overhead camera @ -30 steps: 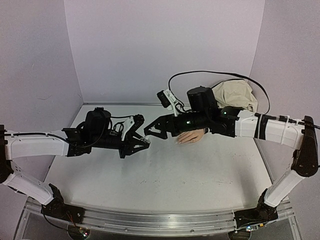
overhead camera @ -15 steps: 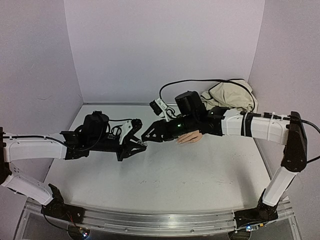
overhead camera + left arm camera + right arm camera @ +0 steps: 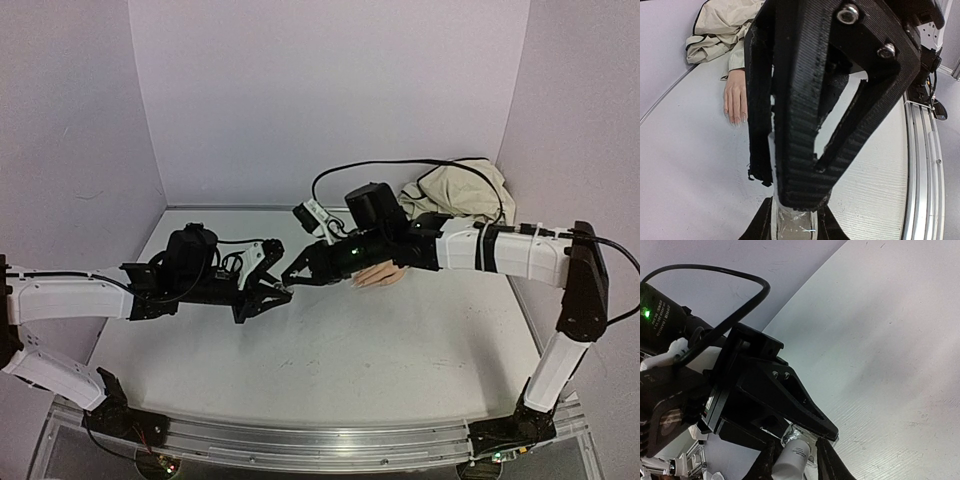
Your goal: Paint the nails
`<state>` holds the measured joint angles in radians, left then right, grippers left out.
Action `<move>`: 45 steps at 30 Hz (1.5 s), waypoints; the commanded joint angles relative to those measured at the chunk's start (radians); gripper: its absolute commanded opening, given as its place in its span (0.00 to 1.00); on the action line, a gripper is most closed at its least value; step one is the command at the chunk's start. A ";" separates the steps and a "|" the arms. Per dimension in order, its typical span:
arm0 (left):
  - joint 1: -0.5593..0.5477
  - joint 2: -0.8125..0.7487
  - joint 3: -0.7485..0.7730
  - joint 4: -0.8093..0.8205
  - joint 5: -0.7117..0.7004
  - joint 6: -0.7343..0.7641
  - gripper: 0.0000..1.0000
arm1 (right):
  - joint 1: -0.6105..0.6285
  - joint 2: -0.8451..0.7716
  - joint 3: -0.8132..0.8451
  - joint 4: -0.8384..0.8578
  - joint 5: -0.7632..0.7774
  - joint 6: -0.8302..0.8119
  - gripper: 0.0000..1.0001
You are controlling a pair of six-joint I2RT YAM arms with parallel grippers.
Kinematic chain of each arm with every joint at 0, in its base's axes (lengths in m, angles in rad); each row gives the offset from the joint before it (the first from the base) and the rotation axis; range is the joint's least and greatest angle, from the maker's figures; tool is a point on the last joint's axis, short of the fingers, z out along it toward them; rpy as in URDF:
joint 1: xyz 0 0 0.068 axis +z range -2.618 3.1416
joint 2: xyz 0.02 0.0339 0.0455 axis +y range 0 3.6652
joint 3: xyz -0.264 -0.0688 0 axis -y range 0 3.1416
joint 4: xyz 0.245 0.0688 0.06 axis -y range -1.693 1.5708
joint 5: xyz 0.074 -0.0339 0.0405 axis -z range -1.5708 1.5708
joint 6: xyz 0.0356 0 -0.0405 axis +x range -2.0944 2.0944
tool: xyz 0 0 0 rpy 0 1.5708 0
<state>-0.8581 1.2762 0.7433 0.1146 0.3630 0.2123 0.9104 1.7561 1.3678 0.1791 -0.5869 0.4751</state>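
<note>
Left pincer (image 3: 284, 290) clenched the bottle (image 3: 790, 222). Right pincer (image 3: 292, 277) had the cap (image 3: 792, 457) between its jaws; firm contact unclear. Unscrewing wanted a square, centred pinch.

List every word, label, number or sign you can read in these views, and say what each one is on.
No text is legible.
On the black motor housing, beside its green light: white print, too small and tilted to read.
On the black arm link: a pale sticker, blurred.
On the small whitish bottle: no lettering shows.
</note>
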 commanded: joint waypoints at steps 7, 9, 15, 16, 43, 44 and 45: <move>0.002 -0.020 0.001 0.055 -0.021 0.014 0.00 | 0.004 -0.024 0.026 0.016 0.002 -0.025 0.00; 0.002 -0.017 -0.001 0.054 -0.028 0.015 0.00 | 0.003 -0.040 0.018 0.017 0.021 -0.030 0.00; 0.002 -0.008 -0.001 0.054 -0.032 0.016 0.00 | 0.003 -0.072 -0.001 0.021 0.035 -0.045 0.00; 0.002 -0.006 -0.001 0.054 -0.032 0.017 0.00 | 0.004 -0.075 -0.004 0.022 0.037 -0.048 0.00; 0.002 0.014 0.004 0.053 -0.013 0.006 0.00 | 0.003 -0.106 -0.039 0.058 0.055 -0.040 0.00; 0.001 0.013 0.005 0.053 -0.014 0.006 0.00 | 0.003 -0.105 -0.041 0.059 0.053 -0.039 0.00; 0.002 0.014 0.005 0.053 -0.013 0.004 0.00 | 0.003 -0.104 -0.040 0.060 0.053 -0.039 0.00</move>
<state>-0.8581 1.2934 0.7368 0.1143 0.3370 0.2127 0.9104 1.6970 1.3319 0.2031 -0.5285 0.4397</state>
